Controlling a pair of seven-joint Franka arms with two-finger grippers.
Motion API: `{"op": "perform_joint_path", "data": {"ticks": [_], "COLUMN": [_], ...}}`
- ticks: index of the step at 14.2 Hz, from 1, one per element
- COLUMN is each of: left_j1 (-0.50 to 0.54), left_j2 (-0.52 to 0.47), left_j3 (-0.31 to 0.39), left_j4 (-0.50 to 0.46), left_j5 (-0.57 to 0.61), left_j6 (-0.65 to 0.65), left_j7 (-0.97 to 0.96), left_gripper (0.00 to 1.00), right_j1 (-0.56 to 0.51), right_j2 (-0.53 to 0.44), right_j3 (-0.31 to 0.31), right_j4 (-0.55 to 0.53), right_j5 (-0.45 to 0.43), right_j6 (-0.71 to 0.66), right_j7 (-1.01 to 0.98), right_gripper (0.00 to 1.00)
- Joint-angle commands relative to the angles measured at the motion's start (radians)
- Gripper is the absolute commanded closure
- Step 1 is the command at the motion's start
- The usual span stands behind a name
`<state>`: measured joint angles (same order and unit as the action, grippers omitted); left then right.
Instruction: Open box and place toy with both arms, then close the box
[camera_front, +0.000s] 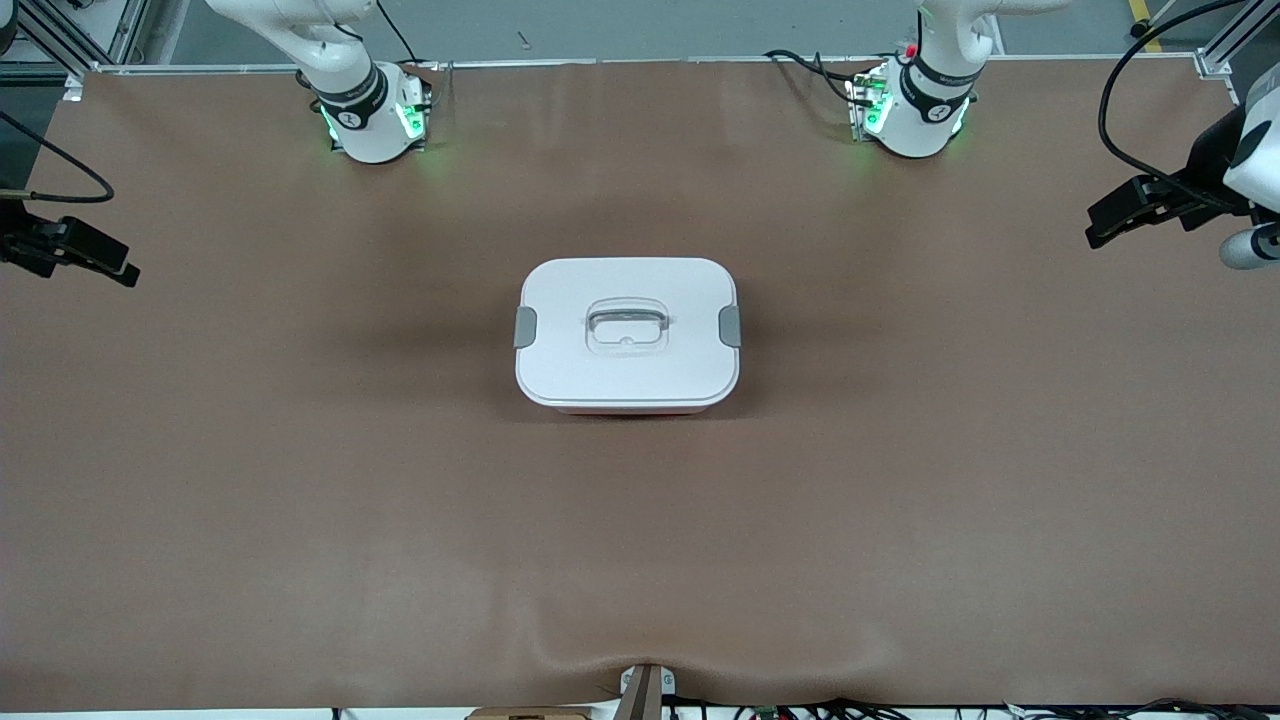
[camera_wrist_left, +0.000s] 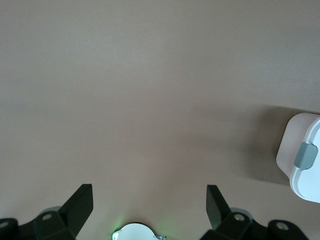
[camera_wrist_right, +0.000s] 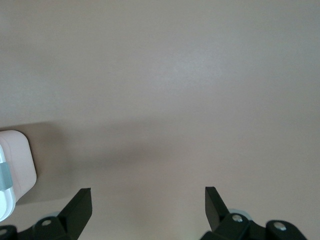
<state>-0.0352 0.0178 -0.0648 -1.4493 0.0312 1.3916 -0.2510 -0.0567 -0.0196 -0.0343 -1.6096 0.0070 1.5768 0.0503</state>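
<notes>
The box sits in the middle of the worktop, its white lid on, a grey latch at each short end and a clear handle sunk in the top. A thin reddish edge shows under the lid on the side nearest the front camera. No toy shows in any view, and whether one lies inside cannot be told. A lidded box with both arms drawn away fits either a stage where the lid is yet to come off or one where the toy is in and the lid is back on, so no single next move can be judged.

The left hand hangs over bare worktop toward the left arm's end, fingers spread wide. The right hand hangs likewise toward the right arm's end, fingers also spread.

Only the front view shows the whole lid and handle. Each wrist view catches just one end of the box with a latch, and shows the finger gap, which the front view does not.
</notes>
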Motion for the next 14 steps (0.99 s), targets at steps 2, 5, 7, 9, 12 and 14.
{"op": "perform_joint_path", "data": {"ticks": [2,5,7,9,12,14], "left_j1": [0.006,0.008,0.009,0.008,0.008,0.008], "left_j2": [-0.025,-0.025,-0.024,-0.018,-0.016,-0.018], "left_j3": [0.003,0.002,0.003,0.000,-0.001,-0.003], "left_j4": [-0.031,-0.031,-0.028,-0.022,-0.017,-0.003], "left_j5": [-0.023,-0.023,-0.023,-0.023,-0.016,-0.019], "left_j6": [0.003,-0.003,-0.005,-0.006,-0.005,-0.006], "left_j7": [0.029,0.032,0.036,0.039,0.070,0.072], "left_gripper": [0.00,0.00,0.00,0.00,0.00,0.00], "right_j1": [-0.015,-0.015,-0.017,-0.018,-0.018,-0.018], "right_j2": [-0.008,-0.008,-0.008,-0.008,-0.008,-0.008], "right_j3": [0.008,0.008,0.008,0.008,0.008,0.008], "right_j4": [0.002,0.000,0.000,-0.001,0.000,0.000], "right_j5": [0.001,0.001,0.001,0.001,0.001,0.001], "right_j6": [-0.009,-0.009,-0.011,-0.011,-0.011,-0.009], "right_j7": [0.005,0.005,0.003,0.005,0.003,0.003], "right_gripper": [0.00,0.00,0.00,0.00,0.00,0.00]}}
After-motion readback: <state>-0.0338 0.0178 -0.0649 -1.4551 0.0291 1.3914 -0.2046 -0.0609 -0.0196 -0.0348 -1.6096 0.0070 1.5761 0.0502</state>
